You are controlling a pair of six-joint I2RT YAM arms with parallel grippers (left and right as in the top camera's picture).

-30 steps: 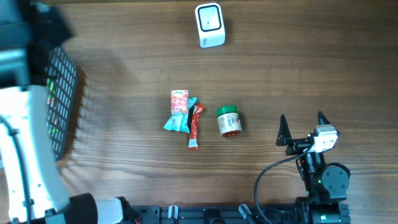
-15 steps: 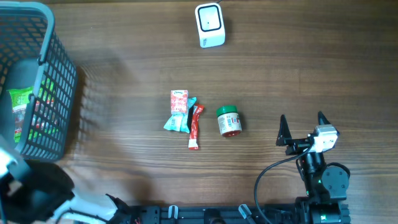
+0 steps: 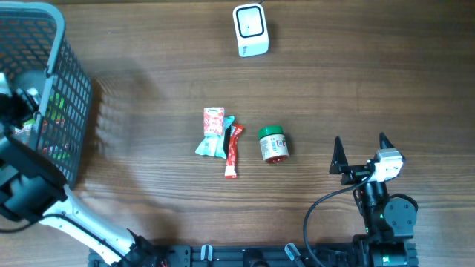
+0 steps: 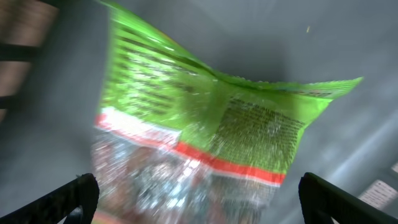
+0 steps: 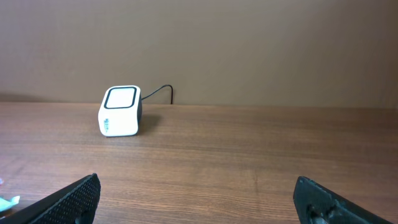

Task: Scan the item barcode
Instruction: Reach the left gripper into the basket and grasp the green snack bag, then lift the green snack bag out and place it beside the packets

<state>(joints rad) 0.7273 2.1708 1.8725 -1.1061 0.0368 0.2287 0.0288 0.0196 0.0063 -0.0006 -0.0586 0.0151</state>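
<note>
- The grey mesh basket sits at 9 to 10 o'clock on the overhead view. I see green and red wrappers through its open grid wall, but I cannot count them from above.
- My left gripper hangs inside the basket, fingers spread wide with nothing between them. A green packet lies just below.
- The packet is glossy crinkled film. It is bright green with dark print, a red and white band across it, and a clear or silvery lower part. The picture is blurred, so I cannot read it or find a barcode.
- The other items lie on the wooden table near its centre. They are a red-and-white pouch, a teal packet touching it, and a thin red stick sachet beside them.
- A small jar with a green lid lies on its side just toward 3 o'clock of the sachets.
- The white barcode scanner stands at 12 o'clock. It is a rounded box with a dark-rimmed window.
- My right gripper rests at 4 o'clock, its fingers fully apart and empty, well apart from the jar.
- Only the right wrist view shows the scanner's side face and its thin black cable. Only the left wrist view shows the packet's surface. Only the overhead view shows the whole central cluster.
</note>
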